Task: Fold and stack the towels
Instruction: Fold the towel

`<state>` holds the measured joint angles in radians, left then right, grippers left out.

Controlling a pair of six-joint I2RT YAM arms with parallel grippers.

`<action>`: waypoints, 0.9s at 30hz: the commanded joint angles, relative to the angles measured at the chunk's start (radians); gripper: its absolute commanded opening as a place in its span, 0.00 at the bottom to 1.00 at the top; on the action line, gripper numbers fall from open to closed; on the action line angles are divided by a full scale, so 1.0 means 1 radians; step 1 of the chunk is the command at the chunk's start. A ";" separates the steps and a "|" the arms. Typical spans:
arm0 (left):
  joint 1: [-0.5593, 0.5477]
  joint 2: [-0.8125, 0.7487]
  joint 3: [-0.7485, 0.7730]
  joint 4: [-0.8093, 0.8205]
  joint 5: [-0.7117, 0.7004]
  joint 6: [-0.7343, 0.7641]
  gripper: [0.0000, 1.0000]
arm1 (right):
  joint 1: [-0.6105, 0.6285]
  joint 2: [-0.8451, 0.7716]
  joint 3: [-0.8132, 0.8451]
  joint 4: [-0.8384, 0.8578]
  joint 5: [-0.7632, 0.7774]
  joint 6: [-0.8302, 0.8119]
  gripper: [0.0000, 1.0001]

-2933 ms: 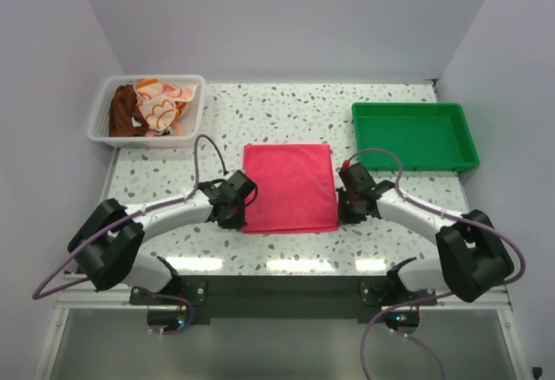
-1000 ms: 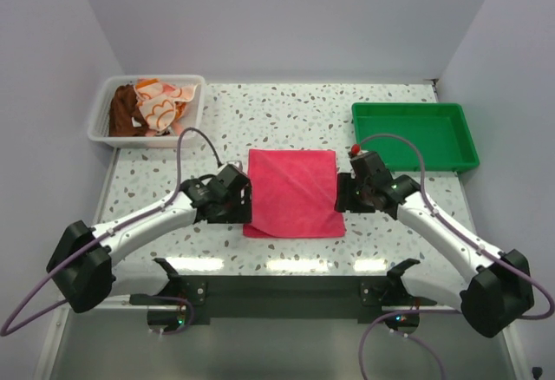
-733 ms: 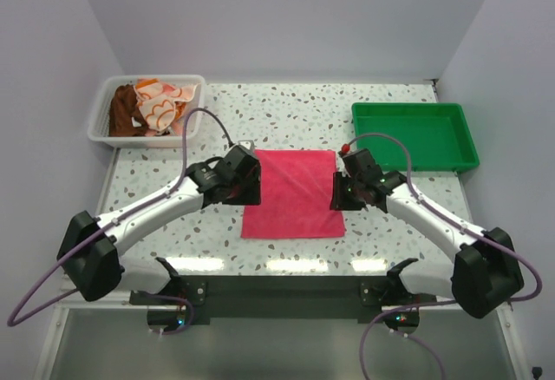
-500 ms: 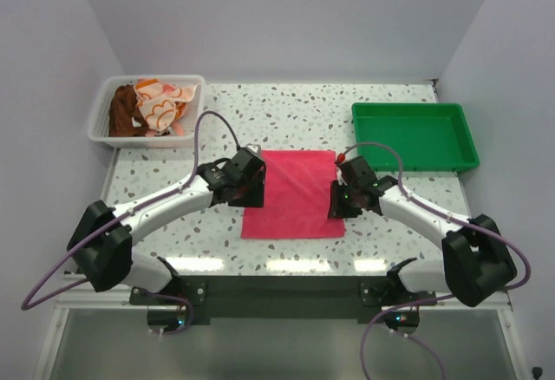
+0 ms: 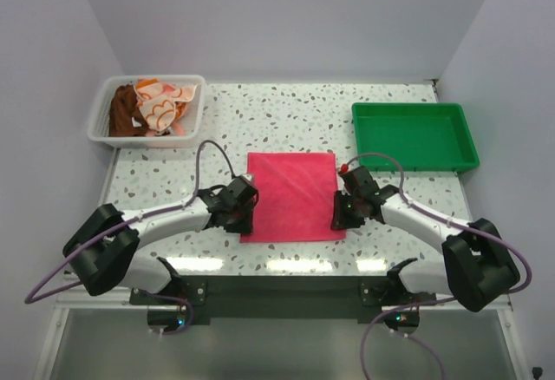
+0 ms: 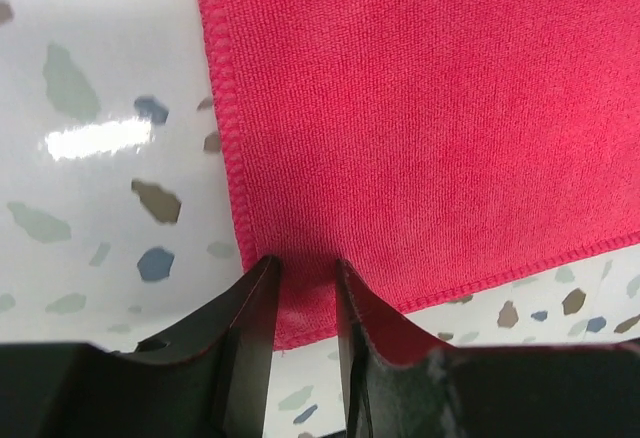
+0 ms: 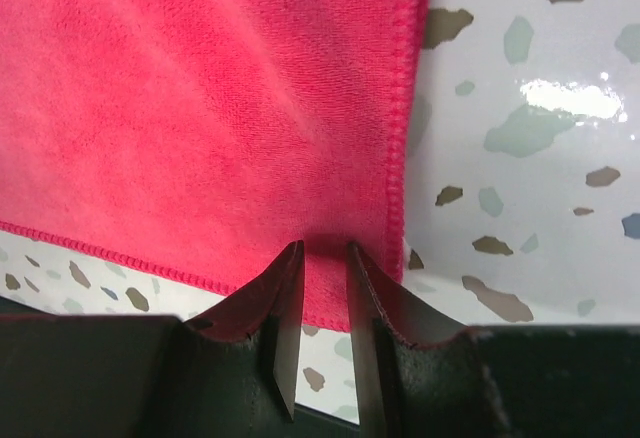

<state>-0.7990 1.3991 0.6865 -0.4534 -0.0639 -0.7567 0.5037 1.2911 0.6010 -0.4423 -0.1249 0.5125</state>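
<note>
Wrist views: left gripper (image 6: 305,270), right gripper (image 7: 325,255) part open over, hiding, corners of pink towel (image 6: 430,108).

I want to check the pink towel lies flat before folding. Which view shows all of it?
Top external: the whole hot pink towel lies spread flat, only its near corners covered. Each wrist view shows just one near corner and hem.

Speckled terrazzo table (image 5: 295,111), pale lilac walls (image 5: 286,16)

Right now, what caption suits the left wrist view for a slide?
Left fingers are part open over a corner of the pink towel on the speckled table.
</note>
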 commanded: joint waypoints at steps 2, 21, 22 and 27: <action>-0.002 -0.064 -0.096 -0.106 0.006 -0.050 0.35 | 0.002 -0.058 -0.004 -0.081 -0.007 0.004 0.28; 0.141 0.052 0.288 -0.010 -0.086 0.158 0.56 | -0.031 0.382 0.610 0.048 0.123 -0.302 0.28; 0.144 0.069 0.286 0.001 -0.082 0.166 0.56 | -0.034 0.408 0.631 0.054 0.123 -0.308 0.28; 0.146 0.136 0.236 0.039 -0.054 0.175 0.55 | -0.054 0.551 0.712 0.085 0.123 -0.347 0.27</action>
<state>-0.6548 1.5253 0.9524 -0.4786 -0.1440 -0.6212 0.4644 1.8004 1.2438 -0.4145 -0.0170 0.2169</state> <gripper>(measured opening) 0.556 0.278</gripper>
